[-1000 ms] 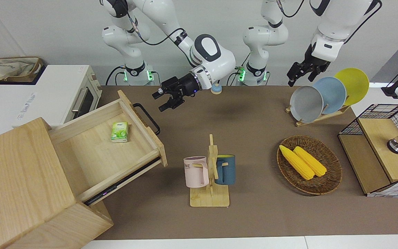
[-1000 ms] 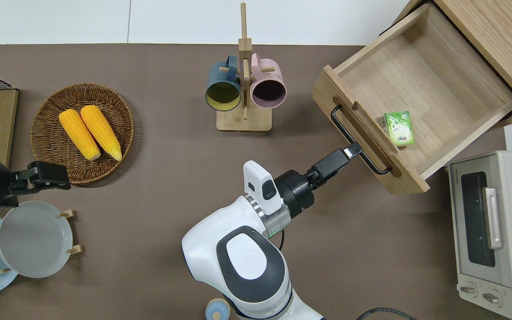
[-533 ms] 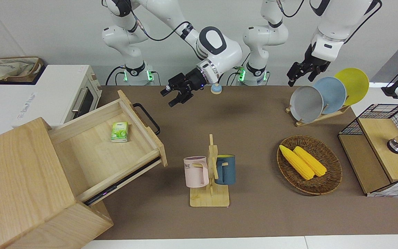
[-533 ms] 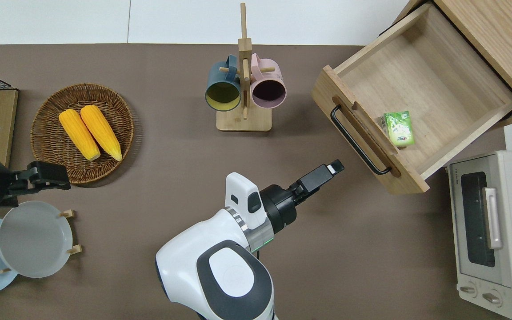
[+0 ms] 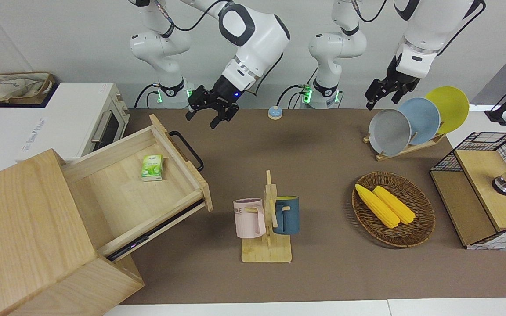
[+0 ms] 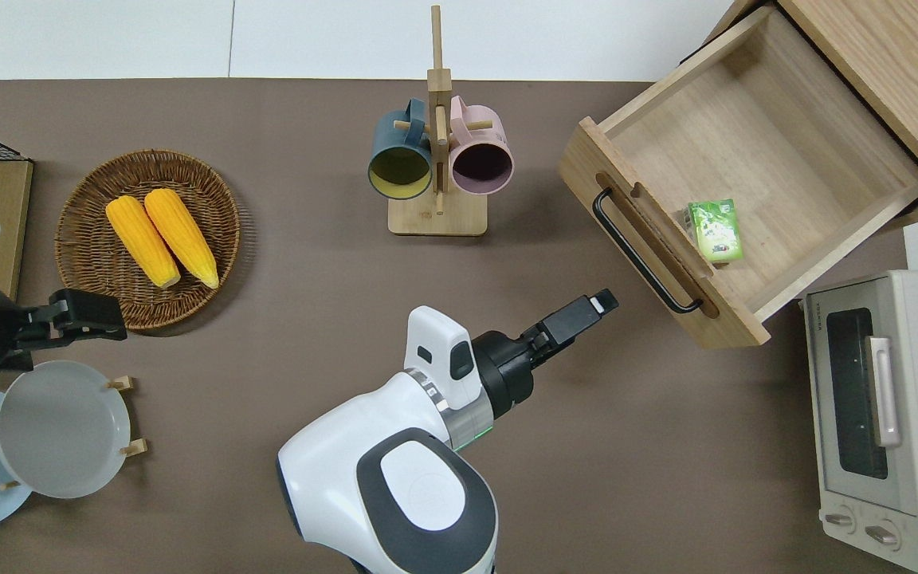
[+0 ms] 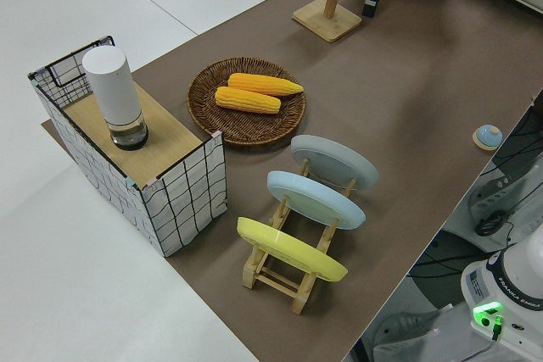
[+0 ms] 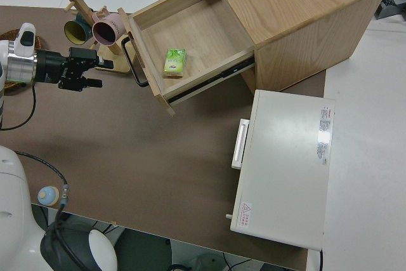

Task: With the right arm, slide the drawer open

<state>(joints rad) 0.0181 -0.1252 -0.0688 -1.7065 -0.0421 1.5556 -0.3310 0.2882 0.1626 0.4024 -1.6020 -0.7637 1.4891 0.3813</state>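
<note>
Drawer (image 6: 754,159) is pulled well out of the cabinet (image 5: 20,232), at the right arm's end of the bench (image 6: 284,335). It sits skewed to the bench edges. A green packet (image 6: 715,229) lies inside, just beside the front panel.

Right end effector (image 6: 590,307) is in the air over bare bench, apart from the handle (image 6: 641,252) and holding nothing. Fingers are spread, as the front view shows (image 5: 211,115).

Key relation: the handle bar's long axis runs diagonally, parallel to the drawer front. From the end effector, the handle lies farther from the robots and toward the cabinet end. Arm and end effector point along roughly that line, about square to the bar.

Judgement: the drawer looks near full travel, so the opening step reads as essentially done. If more pull is wanted, the approach is straight along the current pointing direction, with fingers straddling the bar across its short section. The right arm is clearly the nearer one.

Left end effector (image 6: 80,313) is parked; its fingers are apart.
</note>
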